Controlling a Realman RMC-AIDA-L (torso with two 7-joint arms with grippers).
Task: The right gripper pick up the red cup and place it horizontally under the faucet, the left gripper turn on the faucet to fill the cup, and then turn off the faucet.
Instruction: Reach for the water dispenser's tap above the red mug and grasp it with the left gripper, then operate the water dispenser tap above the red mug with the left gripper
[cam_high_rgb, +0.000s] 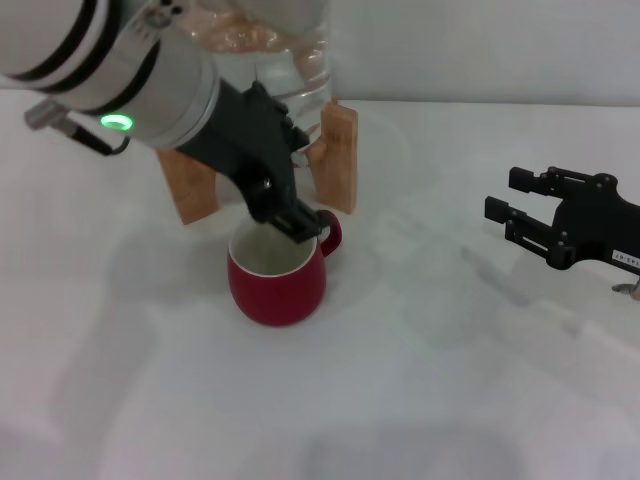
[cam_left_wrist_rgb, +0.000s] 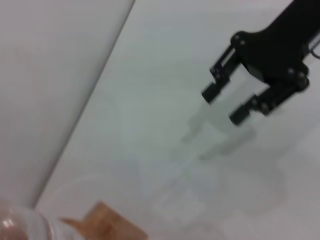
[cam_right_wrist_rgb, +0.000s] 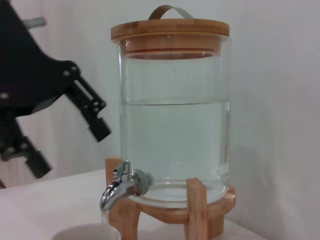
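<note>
Your red cup (cam_high_rgb: 277, 283): upright on the white table (cam_high_rgb: 420, 380), mouth up, white inside, loop handle toward your right; it stands just in front of the wooden stand (cam_high_rgb: 335, 160) of the glass water jar (cam_right_wrist_rgb: 175, 120), and in the right wrist view only its rim (cam_right_wrist_rgb: 85, 233) shows, directly below the spout

Your faucet (cam_right_wrist_rgb: 122, 187): chrome tap low on the jar's front, spout turned down over the cup; in the head view it is hidden behind the left arm

Your jar: water reaching well above halfway, wooden lid (cam_right_wrist_rgb: 170, 30) with a metal loop on top

Your left gripper (cam_high_rgb: 300, 225): reaching down in front of the stand, fingertips over the cup's rear rim beside the handle; in the right wrist view (cam_right_wrist_rgb: 67, 142) its two fingers stand spread apart, beside the jar and clear of the tap

Your right gripper (cam_high_rgb: 515, 220): well off to the right of the cup, above the table, fingers spread and holding nothing; the left wrist view shows it (cam_left_wrist_rgb: 225, 102) the same
</note>
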